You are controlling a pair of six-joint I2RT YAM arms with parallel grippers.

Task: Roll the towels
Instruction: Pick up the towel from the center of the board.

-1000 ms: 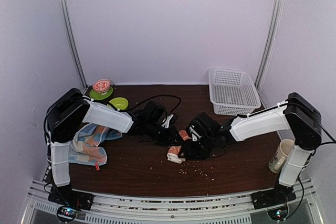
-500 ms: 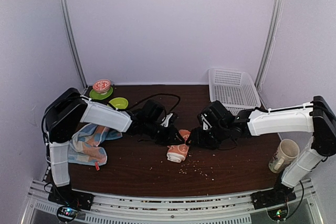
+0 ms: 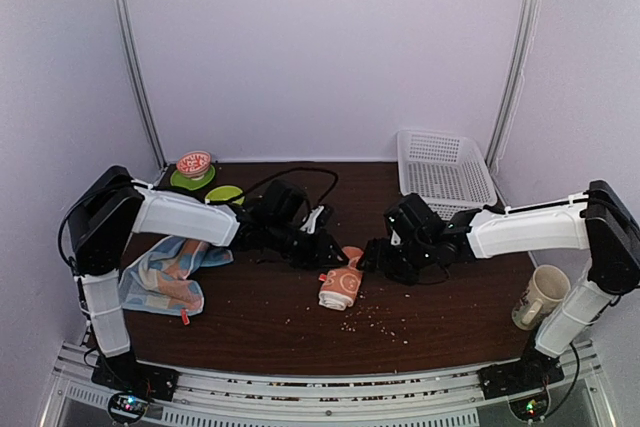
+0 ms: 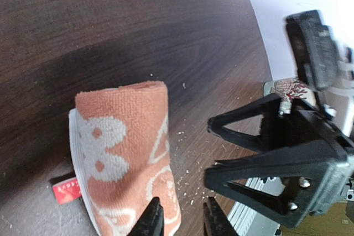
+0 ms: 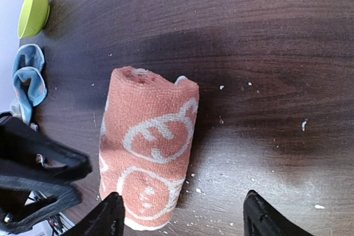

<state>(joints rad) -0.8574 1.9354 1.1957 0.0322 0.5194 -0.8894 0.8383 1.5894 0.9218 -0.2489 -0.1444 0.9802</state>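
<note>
The orange towel [image 3: 340, 288] with white cartoon print lies rolled into a short cylinder mid-table, free of both grippers. In the left wrist view the orange roll [image 4: 124, 158] shows a red tag [image 4: 65, 189] at its left long side. My left gripper [image 4: 182, 220] hovers over the roll's near end with its fingers a little apart, holding nothing. My right gripper [image 5: 185, 216] stands wide open just off the roll [image 5: 148, 150], which lies ahead of its left finger. The light-blue towel [image 3: 168, 273] lies crumpled at the table's left edge, under the left arm.
A white basket [image 3: 445, 175] stands at the back right. A patterned cup [image 3: 540, 295] sits at the right edge. A green bowl [image 3: 226, 195] and a red bowl on a green plate [image 3: 193, 164] are at the back left. Crumbs [image 3: 375, 322] dot the table near the roll.
The right gripper has let go of the orange roll and drawn back to the right. The left gripper has pulled back a little too, and the roll lies free.
</note>
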